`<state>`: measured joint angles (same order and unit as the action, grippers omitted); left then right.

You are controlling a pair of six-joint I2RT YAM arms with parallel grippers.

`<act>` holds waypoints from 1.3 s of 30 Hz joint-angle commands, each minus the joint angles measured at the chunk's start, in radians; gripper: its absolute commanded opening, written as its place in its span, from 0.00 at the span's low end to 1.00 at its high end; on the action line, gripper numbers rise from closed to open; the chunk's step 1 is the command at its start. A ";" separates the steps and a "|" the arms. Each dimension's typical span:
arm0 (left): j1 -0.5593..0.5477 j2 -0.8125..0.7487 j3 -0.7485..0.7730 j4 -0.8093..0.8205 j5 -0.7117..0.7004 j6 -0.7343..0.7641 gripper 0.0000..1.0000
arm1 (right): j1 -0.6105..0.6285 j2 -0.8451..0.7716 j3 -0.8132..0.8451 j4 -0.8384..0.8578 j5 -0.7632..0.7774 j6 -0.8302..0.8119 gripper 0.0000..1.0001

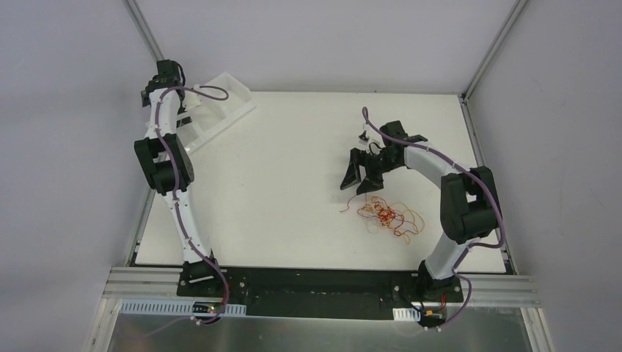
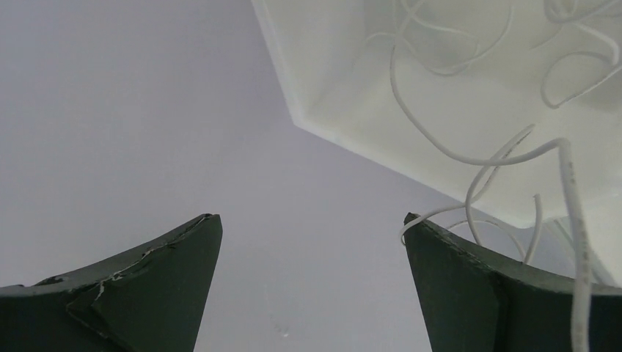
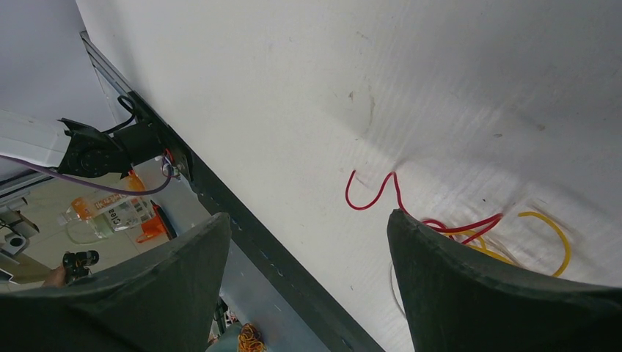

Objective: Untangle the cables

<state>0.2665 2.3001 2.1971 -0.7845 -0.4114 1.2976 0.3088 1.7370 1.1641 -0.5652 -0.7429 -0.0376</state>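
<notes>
A small curly tangle of red, orange and yellow cables [image 1: 387, 217] lies on the white table [image 1: 279, 191] at the right front. My right gripper [image 1: 357, 180] hangs open just above and behind the tangle, holding nothing. In the right wrist view a red strand [image 3: 374, 194] curls out past the right fingertip [image 3: 400, 220], with a yellow loop [image 3: 546, 227] beside it. My left gripper [image 1: 167, 73] is at the far left corner above a white bin [image 1: 220, 106]. In its wrist view the gripper [image 2: 312, 224] is open and empty, with thin white wires [image 2: 469, 158] lying in the bin [image 2: 330, 81].
The white bin stands at the table's back left corner. Grey enclosure walls and metal frame posts [image 1: 488, 55] surround the table. A black rail [image 1: 315, 282] runs along the near edge between the arm bases.
</notes>
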 commanded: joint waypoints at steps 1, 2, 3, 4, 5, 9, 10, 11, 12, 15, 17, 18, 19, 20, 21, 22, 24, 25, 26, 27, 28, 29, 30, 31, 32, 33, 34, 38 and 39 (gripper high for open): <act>-0.022 -0.028 -0.004 0.090 -0.203 0.148 0.99 | -0.007 0.002 0.029 -0.011 -0.029 -0.008 0.81; -0.023 -0.027 -0.016 0.118 -0.236 0.187 0.99 | -0.008 0.000 0.026 -0.011 -0.029 -0.008 0.81; -0.023 -0.027 -0.032 0.147 -0.268 0.228 0.99 | -0.009 -0.002 0.023 -0.009 -0.030 -0.008 0.81; -0.023 -0.027 -0.060 0.188 -0.300 0.270 0.99 | -0.011 -0.005 0.019 -0.006 -0.032 -0.008 0.82; -0.023 -0.029 -0.082 0.232 -0.324 0.311 0.99 | -0.011 -0.008 0.015 -0.003 -0.032 -0.007 0.81; -0.026 -0.036 -0.175 0.421 -0.413 0.497 0.99 | -0.015 -0.008 0.011 0.002 -0.037 -0.003 0.81; -0.024 -0.036 -0.200 0.487 -0.428 0.550 0.99 | -0.018 -0.009 0.011 0.003 -0.038 -0.002 0.82; -0.025 -0.037 -0.222 0.546 -0.437 0.604 0.99 | -0.020 -0.010 0.010 0.002 -0.040 -0.002 0.81; -0.022 -0.039 -0.249 0.628 -0.443 0.661 0.99 | -0.021 -0.010 0.010 0.002 -0.042 -0.002 0.81; -0.015 -0.035 -0.320 0.931 -0.437 0.883 0.99 | -0.027 -0.016 0.001 0.007 -0.048 -0.001 0.81; -0.016 -0.028 -0.315 1.012 -0.432 0.946 0.99 | -0.029 -0.020 -0.006 0.014 -0.052 0.003 0.81; -0.016 -0.023 -0.306 1.028 -0.431 0.965 0.99 | -0.030 -0.021 -0.009 0.016 -0.055 0.005 0.81; -0.016 -0.020 -0.293 1.039 -0.432 0.978 0.99 | -0.030 -0.022 -0.010 0.018 -0.056 0.006 0.81; -0.015 -0.018 -0.285 1.055 -0.431 0.999 0.99 | -0.031 -0.022 -0.011 0.019 -0.057 0.007 0.81; -0.017 -0.019 -0.284 1.063 -0.429 1.006 0.99 | -0.033 -0.021 -0.013 0.021 -0.059 0.007 0.81; -0.017 -0.023 -0.285 1.063 -0.419 1.001 0.99 | -0.034 -0.022 -0.015 0.023 -0.060 0.007 0.81; -0.020 -0.033 -0.273 1.002 -0.412 0.943 0.99 | -0.035 -0.021 -0.017 0.022 -0.063 0.008 0.81; -0.022 -0.041 -0.263 0.949 -0.413 0.901 0.99 | -0.036 -0.022 -0.018 0.022 -0.064 0.008 0.81; -0.024 -0.054 -0.268 0.917 -0.407 0.871 0.99 | -0.036 -0.023 -0.018 0.024 -0.064 0.008 0.82; -0.024 -0.073 -0.281 0.885 -0.394 0.840 0.99 | -0.038 -0.024 -0.019 0.025 -0.064 0.008 0.81; -0.026 -0.088 -0.288 0.847 -0.379 0.804 0.99 | -0.039 -0.025 -0.021 0.025 -0.065 0.010 0.81; -0.026 -0.097 -0.290 0.817 -0.366 0.769 0.99 | -0.038 -0.025 -0.020 0.027 -0.066 0.011 0.82; -0.026 -0.103 -0.280 0.755 -0.360 0.727 0.99 | -0.040 -0.024 -0.019 0.028 -0.067 0.012 0.82; -0.026 -0.103 -0.260 0.675 -0.353 0.668 0.99 | -0.040 -0.024 -0.017 0.029 -0.068 0.014 0.81; -0.026 -0.102 -0.229 0.619 -0.341 0.615 0.99 | -0.040 -0.022 -0.016 0.029 -0.070 0.014 0.81; -0.025 -0.103 -0.215 0.572 -0.328 0.563 0.99 | -0.040 -0.021 -0.015 0.028 -0.071 0.016 0.81; -0.026 -0.107 -0.218 0.560 -0.326 0.548 0.99 | -0.040 -0.021 -0.014 0.028 -0.069 0.016 0.81; -0.042 -0.150 -0.261 0.526 -0.270 0.473 0.99 | -0.040 -0.023 -0.018 0.033 -0.069 0.018 0.81; -0.047 -0.165 -0.273 0.516 -0.258 0.455 0.98 | -0.039 -0.023 -0.018 0.033 -0.069 0.018 0.81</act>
<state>0.2348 2.2597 1.9289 -0.1684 -0.7296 1.8755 0.2741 1.7401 1.1477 -0.5430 -0.7868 -0.0265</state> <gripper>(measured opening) 0.990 0.816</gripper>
